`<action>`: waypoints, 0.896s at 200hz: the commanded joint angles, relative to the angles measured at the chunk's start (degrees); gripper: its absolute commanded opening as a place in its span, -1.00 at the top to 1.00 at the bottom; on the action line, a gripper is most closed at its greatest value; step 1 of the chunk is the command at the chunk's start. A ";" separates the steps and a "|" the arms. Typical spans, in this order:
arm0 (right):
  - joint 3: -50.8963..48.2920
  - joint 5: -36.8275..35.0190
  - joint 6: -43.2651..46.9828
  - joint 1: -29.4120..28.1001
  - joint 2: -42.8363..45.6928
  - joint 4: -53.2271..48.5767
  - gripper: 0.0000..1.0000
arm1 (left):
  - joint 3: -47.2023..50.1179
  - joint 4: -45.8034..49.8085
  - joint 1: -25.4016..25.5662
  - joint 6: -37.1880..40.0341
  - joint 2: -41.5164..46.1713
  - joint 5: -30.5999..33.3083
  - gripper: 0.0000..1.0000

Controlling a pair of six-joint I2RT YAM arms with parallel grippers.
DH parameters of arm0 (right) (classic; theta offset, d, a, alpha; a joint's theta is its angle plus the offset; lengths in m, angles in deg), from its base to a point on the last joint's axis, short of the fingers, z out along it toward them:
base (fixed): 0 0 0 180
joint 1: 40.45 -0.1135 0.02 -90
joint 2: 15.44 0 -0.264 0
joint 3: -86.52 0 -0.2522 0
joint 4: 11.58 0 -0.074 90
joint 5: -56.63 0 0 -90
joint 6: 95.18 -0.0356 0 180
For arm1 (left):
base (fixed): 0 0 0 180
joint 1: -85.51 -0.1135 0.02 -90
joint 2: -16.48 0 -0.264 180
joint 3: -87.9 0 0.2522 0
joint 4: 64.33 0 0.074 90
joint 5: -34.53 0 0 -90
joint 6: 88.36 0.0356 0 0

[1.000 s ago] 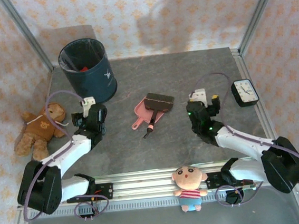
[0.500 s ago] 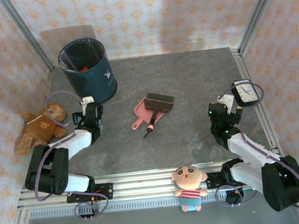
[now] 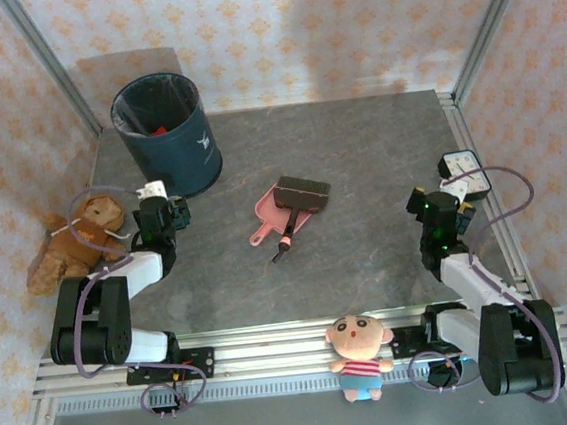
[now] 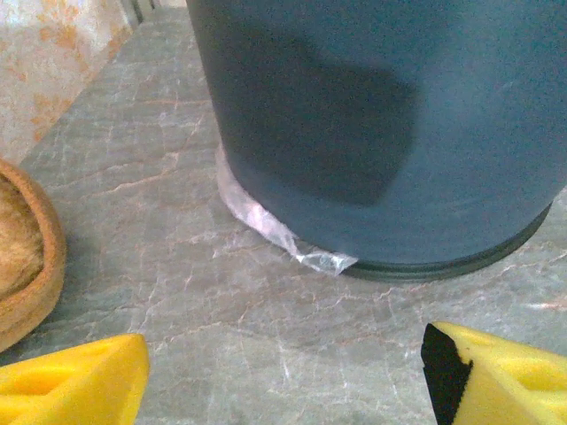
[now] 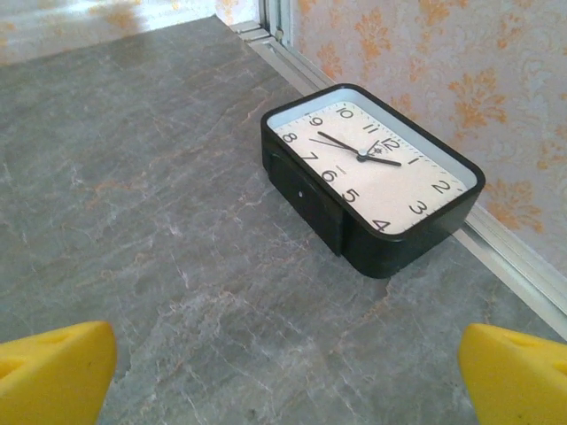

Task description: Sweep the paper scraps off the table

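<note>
left claw [image 4: 283, 376]: open, empty, low over the tabletop [image 3: 358, 155], facing the bin [image 4: 381, 133] base
right claw [image 5: 283, 372]: open wide, empty, facing the clock [image 5: 372, 190] at the tabletop's right edge
paper scraps [image 3: 158, 131]: red bits visible inside the bin
dustpan [image 3: 266, 212]: mid-tabletop, brush [image 3: 300, 193] lying across it

Two black-and-white arms with yellow fingertips [image 4: 75, 381].
The left arm [image 3: 134, 272] and right arm [image 3: 468, 277] have white link shells between chunky black joint housings. Thin purple cables [image 3: 528, 187] loop along each, small green lights [image 3: 420, 200] glow on the right one, and the fingertips are blunt bright-yellow wedges, one black-edged.
</note>
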 commanded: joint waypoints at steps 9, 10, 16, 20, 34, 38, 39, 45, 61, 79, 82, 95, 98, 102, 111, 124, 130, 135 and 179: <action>-1.78 4.97 -1.47 1.15 -2.91 9.71 -0.97 | 4.53 -14.47 -1.50 -0.46 -2.45 -5.55 -0.62; -1.76 5.04 -1.46 1.16 -3.02 9.96 -0.97 | 4.45 -14.30 -1.48 -0.43 -2.37 -5.75 -0.62; -1.83 5.44 -1.37 1.18 -3.74 11.02 -0.97 | 4.39 -13.46 -1.46 -0.37 -2.05 -6.16 -0.62; -1.69 5.65 -1.36 1.20 -4.19 11.51 -0.97 | 4.45 -13.61 -1.46 -0.39 -2.14 -6.15 -0.62; -1.55 6.52 -1.38 1.23 -5.66 13.41 -0.97 | 4.70 -14.83 -1.46 -0.09 -2.74 -6.77 -0.62; -1.57 6.99 -1.40 1.27 -5.96 14.12 -0.97 | 4.62 -14.80 -1.46 0.06 -2.88 -7.11 -0.62; -1.61 7.06 -1.38 1.22 -6.09 14.32 -0.97 | 4.67 -14.90 -1.51 0.10 -2.89 -7.23 -0.62; -1.72 7.54 -1.40 1.27 -6.57 15.34 -0.97 | 4.91 -15.54 -1.47 0.22 -3.36 -7.60 -0.62; -1.91 8.16 -1.28 1.22 -7.86 17.81 -0.97 | 6.76 -21.00 -1.46 0.52 -5.62 -8.41 -0.62; -2.39 8.64 -0.93 1.27 -8.81 21.06 -0.97 | 8.52 -27.03 -1.46 0.28 -7.28 -8.28 -0.64; -2.46 8.76 -0.85 1.26 -9.66 21.68 -0.97 | 8.38 -26.22 -1.46 0.26 -6.81 -8.29 -0.64; -2.61 9.52 -0.48 1.27 -11.11 23.65 -0.97 | 7.73 -23.34 -1.46 0.31 -6.59 -7.97 -0.65; -2.48 9.57 -0.48 1.20 -11.35 23.93 -0.97 | 7.67 -23.89 -1.46 0.42 -6.92 -7.97 -0.65; -2.33 9.65 -0.48 1.27 -11.84 24.08 -0.97 | 7.58 -24.52 -1.46 0.47 -7.37 -8.01 -0.66; -1.78 10.09 -0.24 1.25 -12.83 24.37 -0.97 | 6.94 -23.16 -1.46 0.52 -7.17 -8.05 -0.67; -1.09 10.47 -0.51 1.27 -14.92 25.67 -0.97 | 6.26 -21.08 -1.31 0.57 -6.83 -7.60 -0.72; -1.02 10.76 -0.63 1.27 -16.46 26.75 -0.97 | 6.39 -21.78 -1.12 0.75 -7.14 -7.21 -0.77; -0.95 11.23 -0.68 1.26 -17.87 28.14 -0.97 | 6.48 -22.19 -0.96 0.75 -7.28 -6.95 -0.89; -0.15 12.81 -0.58 1.27 -26.97 35.24 -0.98 | 6.15 -21.27 -0.44 0.98 -7.09 -5.96 -0.99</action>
